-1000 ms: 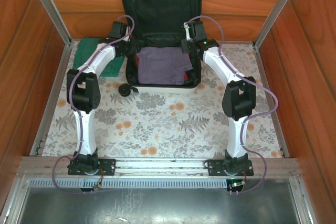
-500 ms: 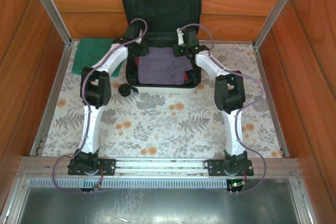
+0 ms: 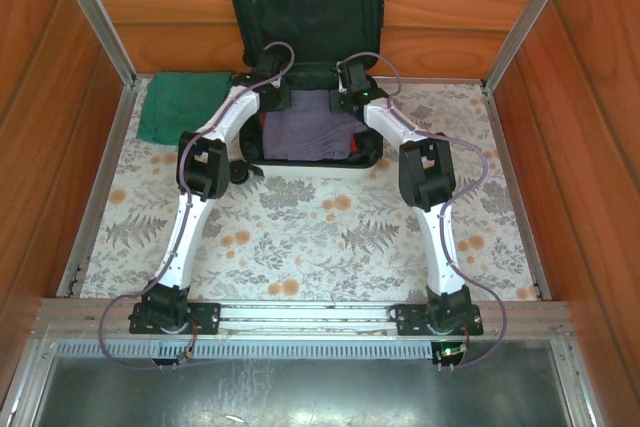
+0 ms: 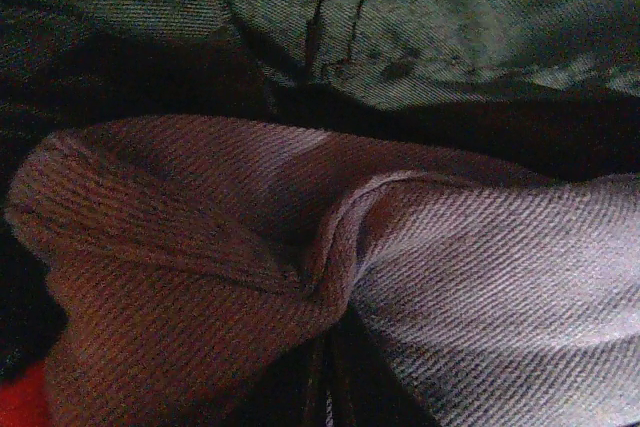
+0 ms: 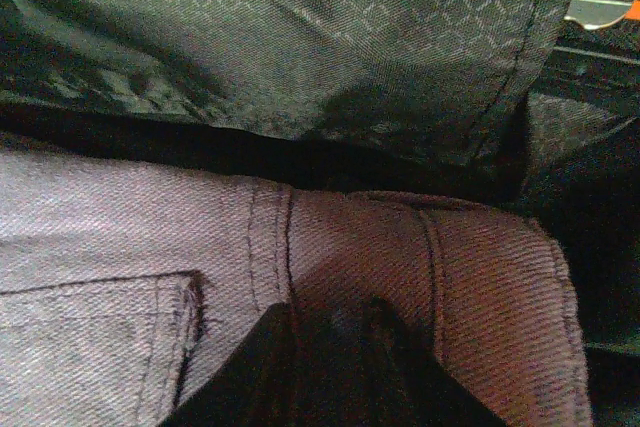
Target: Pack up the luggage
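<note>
The luggage (image 3: 318,166) lies open at the back of the table, its black-lined lid (image 3: 310,17) standing against the wooden wall. Folded grey-purple jeans (image 3: 308,132) lie in its base. My left gripper (image 3: 271,97) is at the jeans' far left corner; in the left wrist view a fold of the jeans (image 4: 200,277) gathers into my shut left gripper (image 4: 331,352). My right gripper (image 3: 347,97) is at the far right corner. In the right wrist view my right gripper (image 5: 335,322) is down on the jeans (image 5: 120,237) near a back pocket, with denim bulging between its dark fingers.
A folded green cloth (image 3: 180,105) lies on the table left of the luggage. A black wheel (image 3: 238,171) sticks out at the luggage's front left corner. Wooden walls and metal rails (image 3: 98,182) close in the flowered table. Something red (image 4: 15,397) shows under the jeans.
Both arms have swung inward from the luggage's sides and reached down onto the far corners of the jeans. Both grippers have closed on the denim.
</note>
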### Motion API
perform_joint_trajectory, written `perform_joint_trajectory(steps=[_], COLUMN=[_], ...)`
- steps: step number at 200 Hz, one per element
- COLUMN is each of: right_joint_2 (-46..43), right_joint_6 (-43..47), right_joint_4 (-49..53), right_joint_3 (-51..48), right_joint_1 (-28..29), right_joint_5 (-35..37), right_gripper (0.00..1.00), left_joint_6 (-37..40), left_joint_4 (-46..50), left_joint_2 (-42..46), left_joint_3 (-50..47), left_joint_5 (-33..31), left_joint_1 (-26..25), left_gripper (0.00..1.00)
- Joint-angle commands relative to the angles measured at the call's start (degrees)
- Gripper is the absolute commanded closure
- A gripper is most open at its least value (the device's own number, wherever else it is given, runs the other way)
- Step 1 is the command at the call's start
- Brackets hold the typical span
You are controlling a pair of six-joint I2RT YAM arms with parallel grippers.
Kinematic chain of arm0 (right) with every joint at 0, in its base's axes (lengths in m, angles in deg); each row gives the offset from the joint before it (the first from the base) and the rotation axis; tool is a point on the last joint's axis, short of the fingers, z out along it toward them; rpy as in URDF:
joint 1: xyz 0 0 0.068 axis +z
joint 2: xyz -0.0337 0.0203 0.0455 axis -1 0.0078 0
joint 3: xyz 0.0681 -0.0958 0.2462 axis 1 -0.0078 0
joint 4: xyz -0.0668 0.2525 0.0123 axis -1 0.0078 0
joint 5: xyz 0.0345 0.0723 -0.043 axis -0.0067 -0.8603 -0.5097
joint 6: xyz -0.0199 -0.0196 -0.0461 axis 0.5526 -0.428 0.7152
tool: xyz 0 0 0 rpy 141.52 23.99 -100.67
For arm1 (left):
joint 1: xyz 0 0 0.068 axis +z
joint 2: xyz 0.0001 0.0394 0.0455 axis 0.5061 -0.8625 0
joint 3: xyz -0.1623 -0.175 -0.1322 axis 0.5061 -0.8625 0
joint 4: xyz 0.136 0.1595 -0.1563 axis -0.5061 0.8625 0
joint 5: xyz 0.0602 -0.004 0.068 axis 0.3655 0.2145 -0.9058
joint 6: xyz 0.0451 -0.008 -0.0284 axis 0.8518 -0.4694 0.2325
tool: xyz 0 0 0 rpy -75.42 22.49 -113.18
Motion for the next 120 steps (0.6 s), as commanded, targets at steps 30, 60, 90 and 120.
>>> perform_joint_trajectory(steps=[30, 60, 90, 120], right_joint_2=[-8.14, -15.11, -22.9, -31.81], right_joint_6=[-1.01, -0.23, 0.61, 0.71], right_joint_4=[6.31, 7.25, 9.22, 7.57], right_joint_3=[-0.96, -2.3, -4.94, -13.2], right_joint_1=[-0.9, -0.9, -0.9, -0.9], right_joint_5=[-1.54, -4.46, -5.26, -5.79], right_gripper=[0.38, 0.3, 0.25, 0.21], left_joint_6=[3.33, 6.6, 5.08, -5.97], left_joint_4=[3.38, 3.38, 3.43, 3.38], left_joint_2=[8.44, 18.36, 30.27, 41.19], left_joint_3=[-2.47, -5.84, -14.84, -30.93], left_joint_5=[-6.52, -11.23, -15.59, -18.69], left_joint_1=[-0.12, 0.45, 4.98, 15.12], left_gripper=[0.39, 0.26, 0.08, 0.05])
